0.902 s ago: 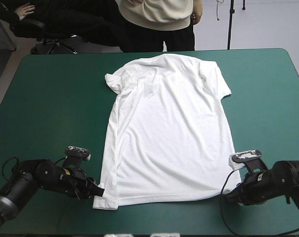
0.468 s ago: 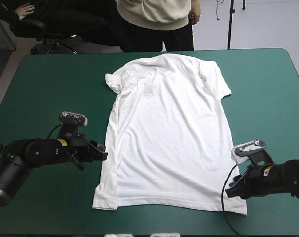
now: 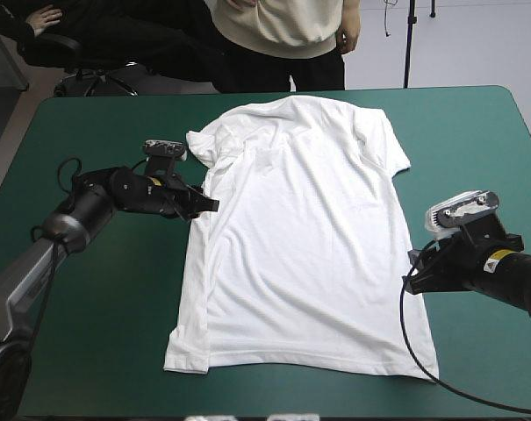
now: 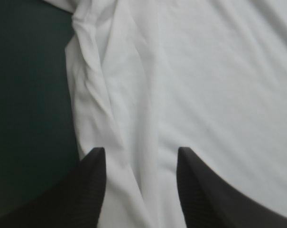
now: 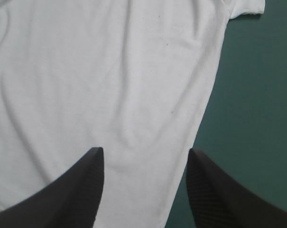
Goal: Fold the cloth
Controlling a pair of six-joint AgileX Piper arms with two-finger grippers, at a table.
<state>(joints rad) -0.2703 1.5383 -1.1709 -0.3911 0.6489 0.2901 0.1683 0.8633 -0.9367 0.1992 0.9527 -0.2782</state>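
The white T-shirt (image 3: 300,237) lies spread flat in the middle of the table, collar toward the far edge and hem toward the front. Its left sleeve (image 3: 202,145) is crumpled inward; the right sleeve (image 3: 395,158) lies flat. My left gripper (image 3: 208,206) is at the shirt's left side edge just below that sleeve. It is open over the wrinkled edge of the T-shirt (image 4: 134,95), with my left gripper (image 4: 141,154) holding nothing. My right gripper (image 3: 412,274) is at the shirt's right side edge, open above the T-shirt (image 5: 110,85). The cloth's edge runs between the fingers of my right gripper (image 5: 145,154).
Teal-green cover (image 3: 89,298) stretches left of the shirt, and a strip of the cover (image 3: 476,175) lies to its right. The table's far edge (image 3: 116,96) runs just beyond the collar.
Both grippers have moved from the hem corners along the shirt's sides toward the far edge, the left one much farther. The hem now lies flat on the table.
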